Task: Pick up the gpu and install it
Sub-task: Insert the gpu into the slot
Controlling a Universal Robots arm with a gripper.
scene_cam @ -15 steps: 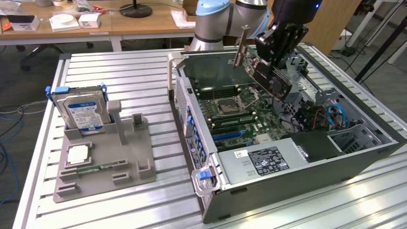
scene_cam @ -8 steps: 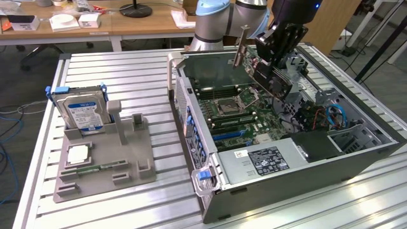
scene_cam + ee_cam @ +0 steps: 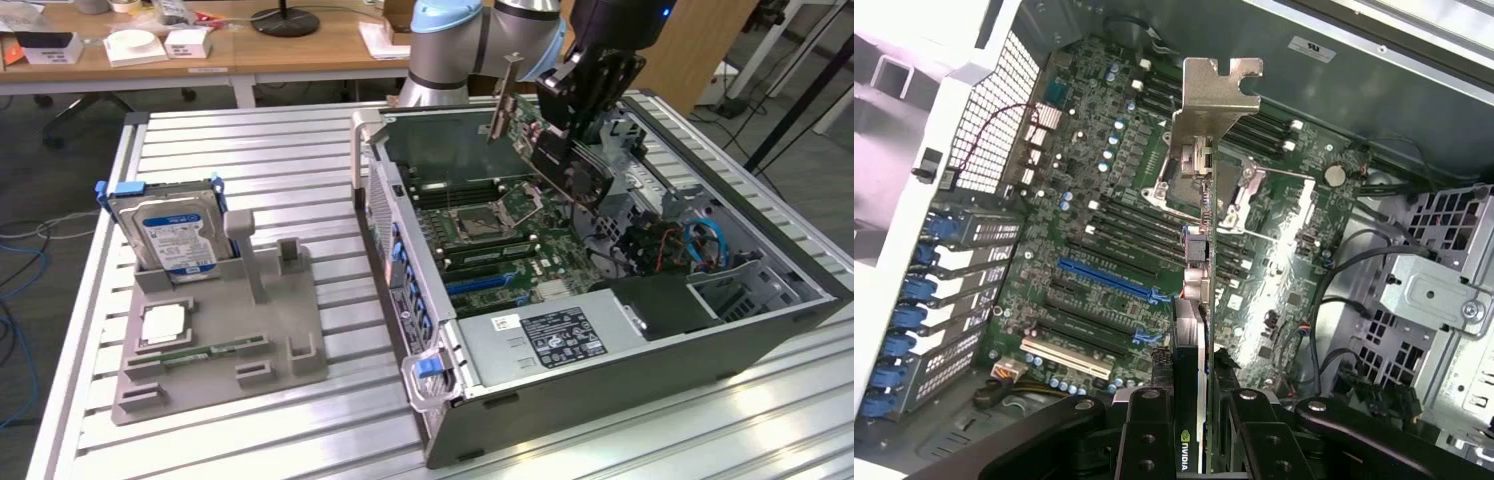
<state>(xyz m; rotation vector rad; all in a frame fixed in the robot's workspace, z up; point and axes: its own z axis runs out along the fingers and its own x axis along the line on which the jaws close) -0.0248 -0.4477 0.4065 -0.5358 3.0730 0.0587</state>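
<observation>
Okay, slatted metal table (image 3: 267, 160) carries an open computer case (image 3: 627, 350), side panel off, motherboard (image 3: 487, 240) facing up inside. Grey stand (image 3: 220, 345) with a hard drive (image 3: 167, 230) sits well apart toward the exterior view's left, not involved. Robot arm (image 3: 467, 40) comes in from the far side and its gripper (image 3: 587, 105) hangs over the case. Gripper is clamped on the gpu (image 3: 567, 165): 2 black fingers (image 3: 1144, 430) press its 2 flat faces, no gap showing. Gpu is in the air, tilted, clear of the board, roughly over the processor socket (image 3: 477, 222), touching nothing below. Long axis runs from the gripped end out to the silver bracket (image 3: 1219, 95), which points toward the case's far wall. Key relation: the blue slot (image 3: 1109, 282) lies off to one side of the card's lower edge, apart from it, toward the case's near front wall in the exterior view. Judging by the wrist view, the card's edge line crosses the slot's line, not along it, so not lined up, nothing seated yet
</observation>
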